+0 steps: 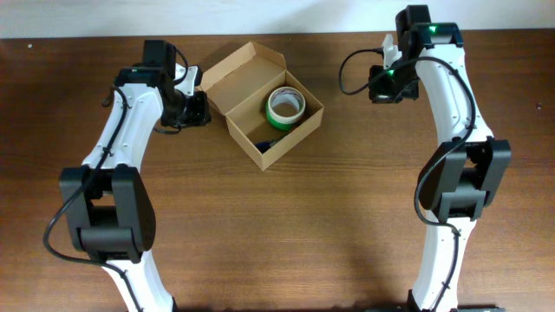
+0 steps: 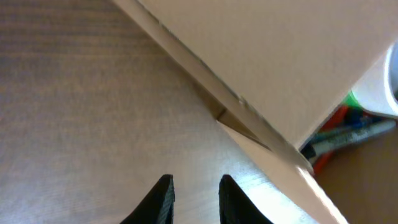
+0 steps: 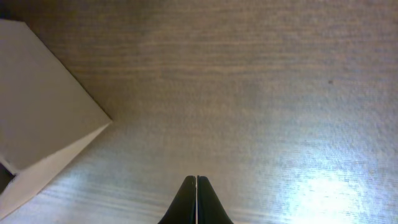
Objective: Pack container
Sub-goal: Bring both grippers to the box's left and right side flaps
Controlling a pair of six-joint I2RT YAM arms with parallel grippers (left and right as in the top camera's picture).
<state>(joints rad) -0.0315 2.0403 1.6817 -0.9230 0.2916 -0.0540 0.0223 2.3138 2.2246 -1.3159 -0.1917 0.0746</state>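
Note:
The container is a small tan cardboard box in the middle of the table, its flap lid standing open toward the back left. Inside lie a green-and-white tape roll and some markers. My left gripper sits just left of the box. In the left wrist view its jaws stand slightly apart over bare wood with nothing between them, and the box wall, tape roll and markers fill the upper right. My right gripper is right of the box, shut and empty. A box corner shows at the left.
The wooden table carries nothing else besides the two arm bases at the front left and front right. A black cable loops off the right arm.

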